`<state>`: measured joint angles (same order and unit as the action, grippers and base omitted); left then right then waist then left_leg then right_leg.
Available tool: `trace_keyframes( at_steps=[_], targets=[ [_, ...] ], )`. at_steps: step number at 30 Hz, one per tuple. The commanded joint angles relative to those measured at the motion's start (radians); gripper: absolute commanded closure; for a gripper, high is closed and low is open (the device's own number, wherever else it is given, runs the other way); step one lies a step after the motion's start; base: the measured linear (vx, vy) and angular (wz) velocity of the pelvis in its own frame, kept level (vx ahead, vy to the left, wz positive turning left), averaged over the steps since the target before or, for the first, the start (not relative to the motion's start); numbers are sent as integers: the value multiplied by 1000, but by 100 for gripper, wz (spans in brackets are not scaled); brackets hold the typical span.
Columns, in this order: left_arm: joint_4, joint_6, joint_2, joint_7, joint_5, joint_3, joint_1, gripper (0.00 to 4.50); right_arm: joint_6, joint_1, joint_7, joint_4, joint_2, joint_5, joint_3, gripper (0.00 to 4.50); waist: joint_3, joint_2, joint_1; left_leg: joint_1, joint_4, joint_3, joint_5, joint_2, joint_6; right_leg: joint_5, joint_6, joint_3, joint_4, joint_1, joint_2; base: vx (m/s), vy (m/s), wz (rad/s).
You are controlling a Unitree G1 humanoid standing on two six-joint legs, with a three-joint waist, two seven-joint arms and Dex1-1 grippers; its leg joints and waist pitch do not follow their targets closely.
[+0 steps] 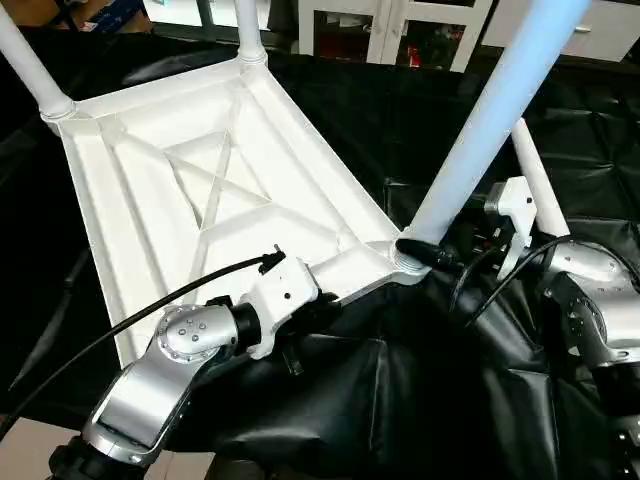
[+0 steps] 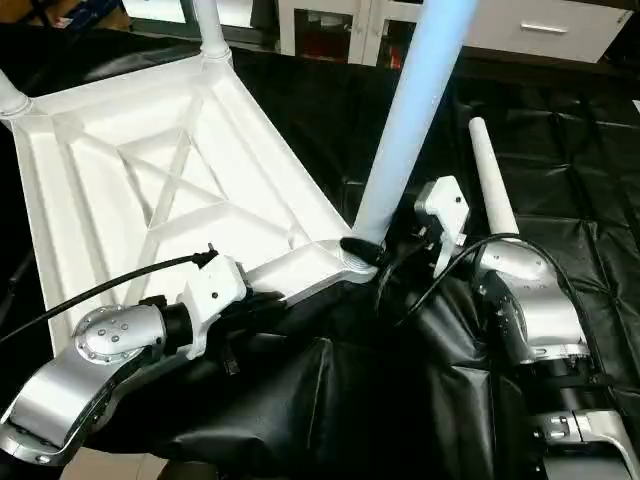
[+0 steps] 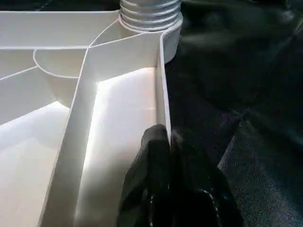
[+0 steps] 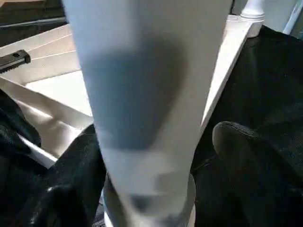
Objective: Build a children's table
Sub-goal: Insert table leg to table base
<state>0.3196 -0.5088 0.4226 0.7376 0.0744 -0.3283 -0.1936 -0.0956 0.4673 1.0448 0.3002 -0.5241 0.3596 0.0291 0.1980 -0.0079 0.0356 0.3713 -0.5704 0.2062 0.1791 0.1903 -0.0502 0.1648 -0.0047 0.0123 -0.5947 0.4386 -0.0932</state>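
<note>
Leg [image 4: 142, 109] between right gripper [image 4: 156, 165] fingers — tabletop [image 3: 118, 109] rim in left gripper [image 3: 170, 142].

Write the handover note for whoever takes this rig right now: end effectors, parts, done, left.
Left end effector: shut on the tabletop rim, near the closest corner, steadying it.
Right end effector: fingers either side of the near leg, low by its socket, with a gap on one side; not clamped.
Tabletop lies underside up on the black cloth.
Done: two far legs stand in their sockets; near leg stands in its socket.
Left: check the near leg is seated; a spare leg lies on the cloth beside the right arm, probably for the last corner.
</note>
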Motion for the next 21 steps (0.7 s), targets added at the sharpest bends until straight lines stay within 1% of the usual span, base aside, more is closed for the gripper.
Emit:
trace_keyframes(
  at_steps=[1,3,4,5,6,10,11,14,17,21],
  targets=[
    [-43,-15,4,38,13,-64,38,450,17,8,22,21,-2,-3,1,116,-90,-28,-4,-10,44,-5,39,27,178,116,-277,-24,47,-55,-28,0,0,0],
    [-44,-14,5,37,12,-64,39,450,22,11,37,31,-3,-2,2,120,-90,-27,-4,-10,44,-5,48,27,176,131,-278,-24,48,-54,-28,0,0,0],
    [-45,-14,5,38,12,-63,39,450,22,11,44,34,-4,0,2,143,-90,-28,-4,-10,44,-6,49,28,175,133,-278,-24,48,-54,-28,0,0,0],
    [-45,-13,6,38,12,-63,40,450,22,12,51,36,-4,1,2,143,-92,-27,-5,-11,44,-6,51,28,174,135,-279,-24,48,-54,-28,0,0,0],
    [-47,-12,6,38,11,-64,40,450,22,12,58,39,-4,1,2,154,-92,-26,-4,-11,44,-6,52,28,173,135,-279,-24,48,-54,-28,0,0,0],
    [-50,-9,8,41,10,-65,39,450,18,9,82,44,-6,3,6,181,-96,-27,-3,-10,41,-6,36,27,180,105,-287,-23,43,-56,-27,0,0,0],
    [-50,-9,9,41,10,-65,39,450,18,9,83,45,-6,3,7,181,-96,-27,-3,-10,41,-6,34,27,182,102,-287,-23,43,-56,-27,0,0,0],
    [-47,-11,12,43,13,-63,42,450,12,4,94,47,-5,5,9,215,-96,-27,-3,-10,40,-6,29,27,186,99,-290,-23,42,-56,-27,0,0,0],
    [-44,-13,14,45,16,-62,45,450,7,-2,95,43,1,5,10,241,-94,-27,-3,-10,40,-6,41,27,182,119,-288,-23,44,-55,-27,0,0,0],
    [-44,-15,16,45,18,-60,47,450,1,-14,88,39,15,1,9,254,-93,-27,-3,-11,41,-7,54,27,173,138,-283,-23,46,-54,-27,0,0,0]
  ],
)
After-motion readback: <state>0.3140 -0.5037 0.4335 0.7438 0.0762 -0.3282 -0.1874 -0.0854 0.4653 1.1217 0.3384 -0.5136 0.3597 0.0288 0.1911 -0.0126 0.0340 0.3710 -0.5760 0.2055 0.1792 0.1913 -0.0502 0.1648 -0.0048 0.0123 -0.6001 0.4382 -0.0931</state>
